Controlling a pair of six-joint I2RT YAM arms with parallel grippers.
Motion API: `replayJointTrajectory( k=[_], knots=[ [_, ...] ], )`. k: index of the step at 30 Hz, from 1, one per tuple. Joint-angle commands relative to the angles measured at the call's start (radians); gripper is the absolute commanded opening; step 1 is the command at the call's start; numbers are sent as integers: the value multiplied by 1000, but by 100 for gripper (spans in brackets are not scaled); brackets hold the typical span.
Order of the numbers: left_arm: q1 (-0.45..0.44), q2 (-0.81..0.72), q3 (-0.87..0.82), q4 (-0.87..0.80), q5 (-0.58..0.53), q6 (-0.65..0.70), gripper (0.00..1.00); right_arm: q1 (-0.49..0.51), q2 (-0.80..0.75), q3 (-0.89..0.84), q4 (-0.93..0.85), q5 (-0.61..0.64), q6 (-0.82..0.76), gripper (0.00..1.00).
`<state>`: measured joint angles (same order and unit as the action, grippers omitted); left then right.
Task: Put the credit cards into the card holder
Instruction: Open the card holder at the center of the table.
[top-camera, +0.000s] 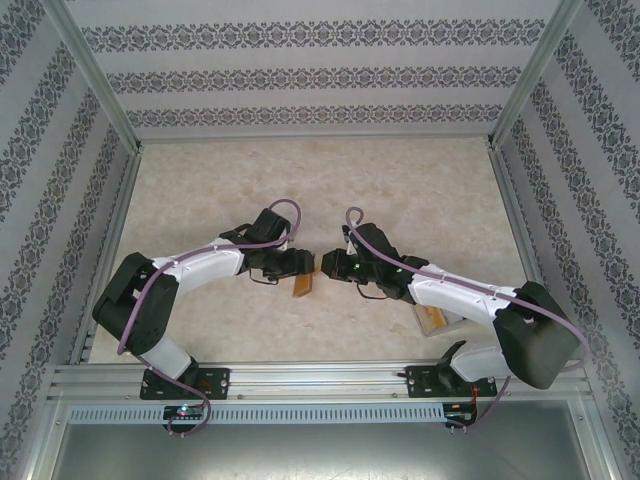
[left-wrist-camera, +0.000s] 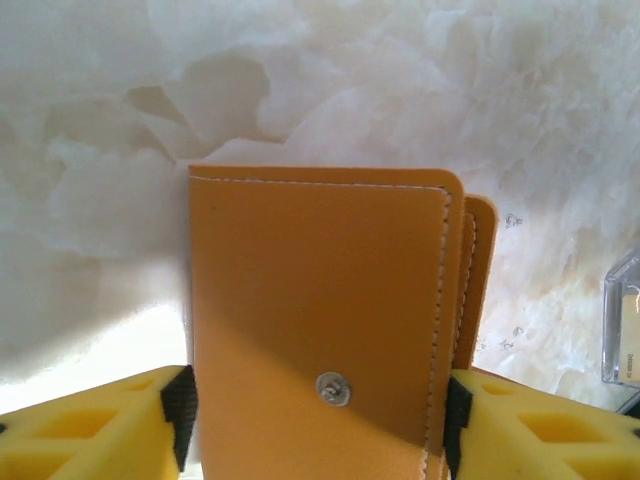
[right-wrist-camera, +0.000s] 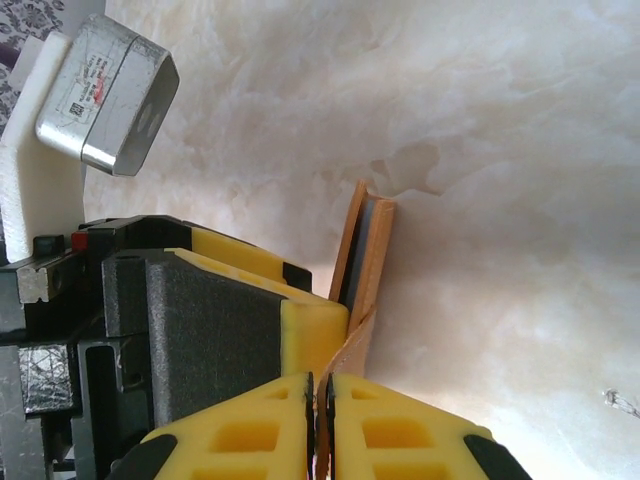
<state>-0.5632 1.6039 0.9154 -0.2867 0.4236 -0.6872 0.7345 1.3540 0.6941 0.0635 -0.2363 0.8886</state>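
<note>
Right now I see the card holder (left-wrist-camera: 320, 320) folded, its snap stud (left-wrist-camera: 333, 388) facing the left wrist camera, held upright near the middle of the marbled table (top-camera: 300, 190) between my two arms. The left gripper (left-wrist-camera: 318, 425) is closing on it with a black pad against each side edge, while the right gripper (right-wrist-camera: 320, 400) is pinched closed on a thin orange-tan flap that runs up to the holder. Further right, the clear plastic box (top-camera: 432, 320) sits partly under the right arm with something orange inside.
</note>
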Motion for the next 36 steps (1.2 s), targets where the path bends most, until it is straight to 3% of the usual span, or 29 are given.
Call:
replayJointTrajectory(
  k=[1, 3, 20, 31, 34, 36],
  knots=[
    [-12, -17, 12, -80, -57, 21, 63, -15, -35, -18, -16, 21, 4, 12],
    [-12, -24, 11, -75, -47, 24, 49, -20, -35, -19, -26, 23, 3, 12],
    [-12, -63, 8, -101, -68, 24, 47, -40, 3, -7, -63, 37, 10, 10],
    [-12, -55, 6, -91, -53, 30, 53, -41, 17, 1, -64, 29, 8, 10],
    [-12, -45, 6, -85, -40, 33, 49, -40, 16, 1, -64, 29, 9, 10],
    [-12, -43, 6, -85, -40, 34, 40, -40, 14, -1, -66, 30, 8, 10]
  ],
)
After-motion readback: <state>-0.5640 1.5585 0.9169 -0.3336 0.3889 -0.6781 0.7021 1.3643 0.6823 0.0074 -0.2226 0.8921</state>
